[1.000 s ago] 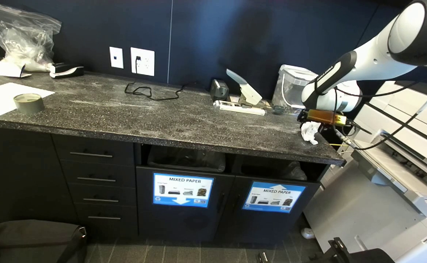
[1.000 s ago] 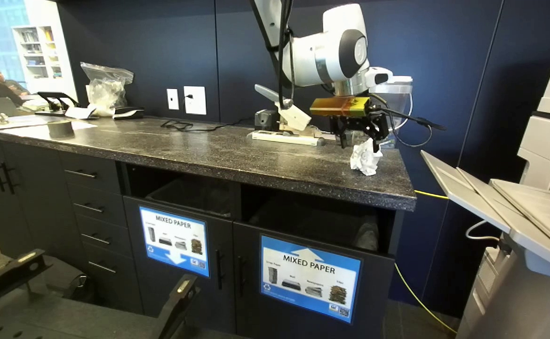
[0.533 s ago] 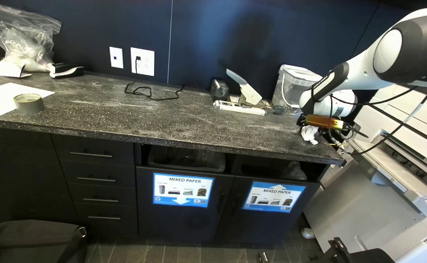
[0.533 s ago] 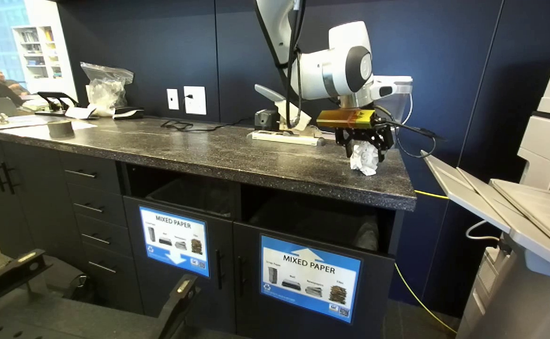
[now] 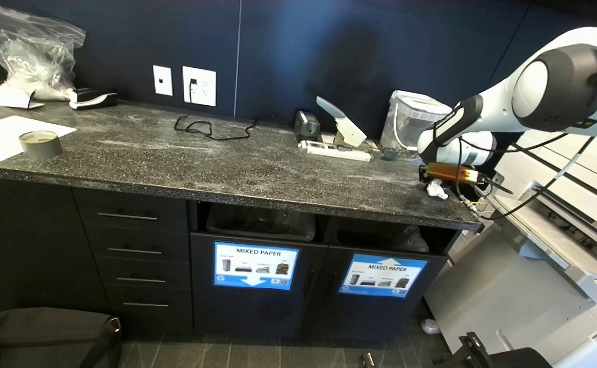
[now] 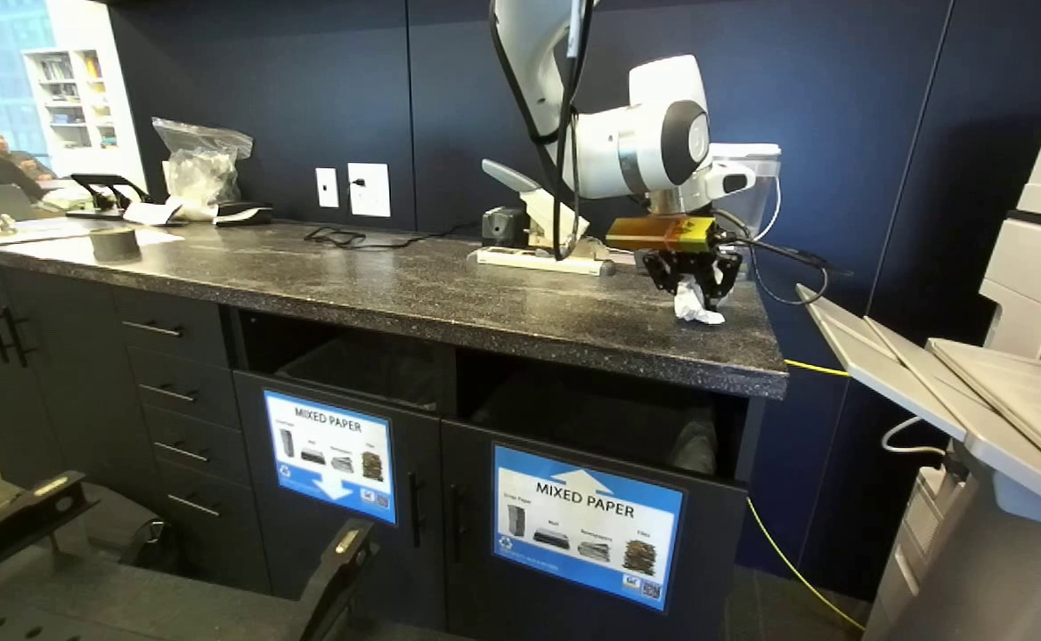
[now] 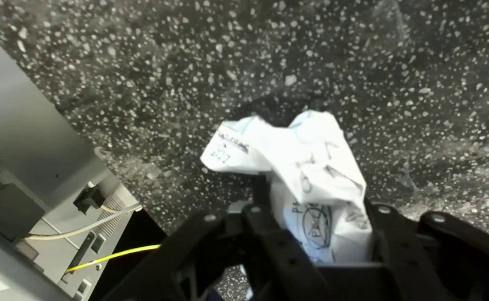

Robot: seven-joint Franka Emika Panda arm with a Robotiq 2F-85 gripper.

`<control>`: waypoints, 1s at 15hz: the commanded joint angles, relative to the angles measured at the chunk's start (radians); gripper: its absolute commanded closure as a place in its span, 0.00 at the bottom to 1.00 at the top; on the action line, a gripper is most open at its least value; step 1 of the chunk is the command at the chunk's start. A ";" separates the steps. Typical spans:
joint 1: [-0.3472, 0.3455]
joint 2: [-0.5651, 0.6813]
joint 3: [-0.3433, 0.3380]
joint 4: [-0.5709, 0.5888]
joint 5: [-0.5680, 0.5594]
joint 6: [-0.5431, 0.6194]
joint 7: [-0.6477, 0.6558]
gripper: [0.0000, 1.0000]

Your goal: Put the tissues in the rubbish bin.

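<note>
- Bunching inside the rubbish bin (image 5: pixel 359 317), lower right: translucent plastic (image 5: pixel 413 239).
- Upper-left bag (image 5: pixel 48 28) holding something white (image 5: pixel 27 76).
- Part-closed pincer (image 7: pixel 317 205) gripping crumpled paper (image 7: pixel 315 167) between its fingers (image 7: pixel 399 251), lower centre.

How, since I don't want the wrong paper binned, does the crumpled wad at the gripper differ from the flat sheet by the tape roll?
The crumpled paper wad is bunched and creased; the white paper sheet lies flat. The gripper holds the wad between its fingers; the sheet lies away from it, by the tape roll. The wad shows dark writing; none can be made out on the sheet. Both are white.
</note>
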 commanded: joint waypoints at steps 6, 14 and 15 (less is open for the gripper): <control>-0.024 0.005 0.072 0.058 0.008 -0.134 -0.151 0.88; -0.008 -0.149 0.162 -0.181 0.004 -0.140 -0.330 0.88; 0.002 -0.180 0.163 -0.235 0.001 -0.134 -0.332 0.88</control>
